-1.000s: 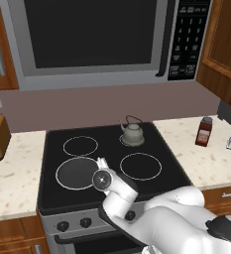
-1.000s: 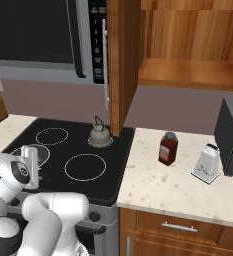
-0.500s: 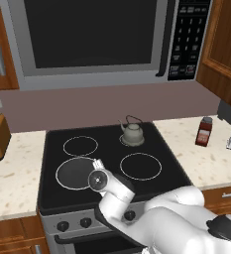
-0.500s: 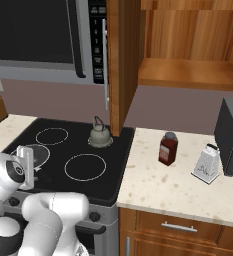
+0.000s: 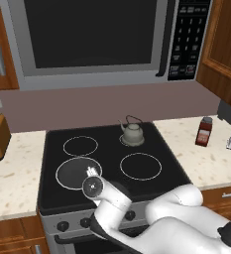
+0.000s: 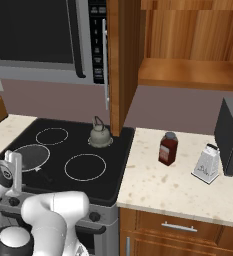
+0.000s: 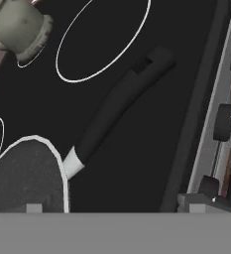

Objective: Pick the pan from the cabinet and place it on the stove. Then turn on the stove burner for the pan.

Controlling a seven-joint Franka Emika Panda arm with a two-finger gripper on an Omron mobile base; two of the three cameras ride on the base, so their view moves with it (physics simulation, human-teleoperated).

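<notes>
The pan [image 5: 76,172] sits on the front-left burner ring of the stove [image 5: 151,144]. Its handle [image 7: 114,109] slants toward the knobs [image 7: 225,122] along the front edge. The fingers [image 6: 14,170] hang wide open and empty just above it, knobs close beside.

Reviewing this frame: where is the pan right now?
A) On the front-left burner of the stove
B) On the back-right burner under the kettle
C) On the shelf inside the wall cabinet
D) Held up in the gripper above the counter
A: the pan lies flat on the stove's front-left ring, its handle on the glass; the kettle is at the back right.
</notes>
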